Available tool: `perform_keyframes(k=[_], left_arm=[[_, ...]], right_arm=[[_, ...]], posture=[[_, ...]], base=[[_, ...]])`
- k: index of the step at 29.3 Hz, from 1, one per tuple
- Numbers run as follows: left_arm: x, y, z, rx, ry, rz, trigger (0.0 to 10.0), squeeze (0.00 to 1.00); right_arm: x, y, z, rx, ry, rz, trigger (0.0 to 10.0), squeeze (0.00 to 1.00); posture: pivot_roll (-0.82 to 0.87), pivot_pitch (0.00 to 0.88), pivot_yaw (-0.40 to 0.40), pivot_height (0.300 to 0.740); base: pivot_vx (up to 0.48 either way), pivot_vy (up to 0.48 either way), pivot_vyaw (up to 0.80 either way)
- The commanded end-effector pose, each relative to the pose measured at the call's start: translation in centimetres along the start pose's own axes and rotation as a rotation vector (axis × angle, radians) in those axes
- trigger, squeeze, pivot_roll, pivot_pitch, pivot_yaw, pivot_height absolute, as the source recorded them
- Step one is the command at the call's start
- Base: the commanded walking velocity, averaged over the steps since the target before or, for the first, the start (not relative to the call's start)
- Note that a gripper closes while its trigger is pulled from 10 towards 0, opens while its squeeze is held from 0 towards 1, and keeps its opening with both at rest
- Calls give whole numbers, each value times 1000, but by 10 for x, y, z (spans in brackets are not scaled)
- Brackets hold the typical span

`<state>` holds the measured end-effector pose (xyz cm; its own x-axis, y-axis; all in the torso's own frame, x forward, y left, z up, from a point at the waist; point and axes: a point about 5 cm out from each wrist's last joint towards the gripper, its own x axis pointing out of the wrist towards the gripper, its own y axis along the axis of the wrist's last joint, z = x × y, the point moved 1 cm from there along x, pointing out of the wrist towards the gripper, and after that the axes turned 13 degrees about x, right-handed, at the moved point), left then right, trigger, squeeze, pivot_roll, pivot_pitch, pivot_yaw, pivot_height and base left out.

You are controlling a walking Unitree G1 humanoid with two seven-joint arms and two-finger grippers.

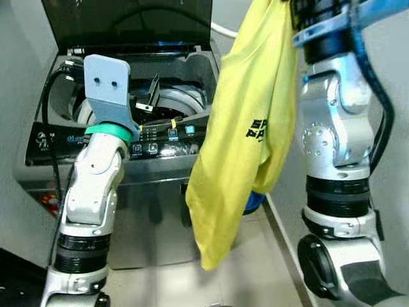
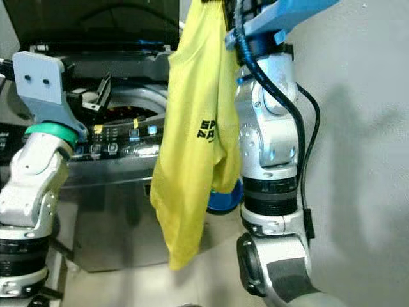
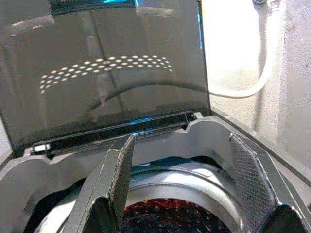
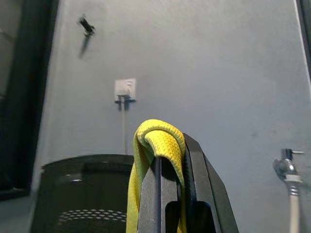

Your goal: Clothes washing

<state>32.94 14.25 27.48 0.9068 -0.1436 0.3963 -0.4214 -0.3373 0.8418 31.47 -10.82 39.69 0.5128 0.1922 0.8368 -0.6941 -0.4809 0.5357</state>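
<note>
A yellow shirt with black lettering hangs full length to the right of the top-loading washing machine. My right gripper is raised high and shut on a fold of the shirt. The machine's dark lid stands open. My left gripper is open over the front of the drum opening, nothing between its fingers. Dark red laundry lies in the drum.
The machine fills a narrow grey alcove with walls close on both sides. A blue object sits on the floor behind the shirt. A white hose runs along the back wall, below a socket and a tap.
</note>
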Motion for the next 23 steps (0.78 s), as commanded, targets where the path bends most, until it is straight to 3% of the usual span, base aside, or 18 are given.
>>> perform_keyframes(k=[1, 9, 23], left_arm=[[-1, -2, -3, 18, 11, -5, 10000, 0], [-1, -2, -2, 24, 18, -1, 10000, 0], [-1, 2, 2, 14, -4, 21, 10000, 0]], right_arm=[[1, 1, -3, -3, 13, 11, 10000, 0], [0, -1, 0, -10, 6, 2, 10000, 0], [-1, -2, -1, -7, 14, 7, 10000, 0]], posture=[[48, 0, 25, 740], [49, 0, 24, 740], [49, 0, 25, 740]], base=[[412, 240, 0], [406, 182, 0], [0, 0, 0]])
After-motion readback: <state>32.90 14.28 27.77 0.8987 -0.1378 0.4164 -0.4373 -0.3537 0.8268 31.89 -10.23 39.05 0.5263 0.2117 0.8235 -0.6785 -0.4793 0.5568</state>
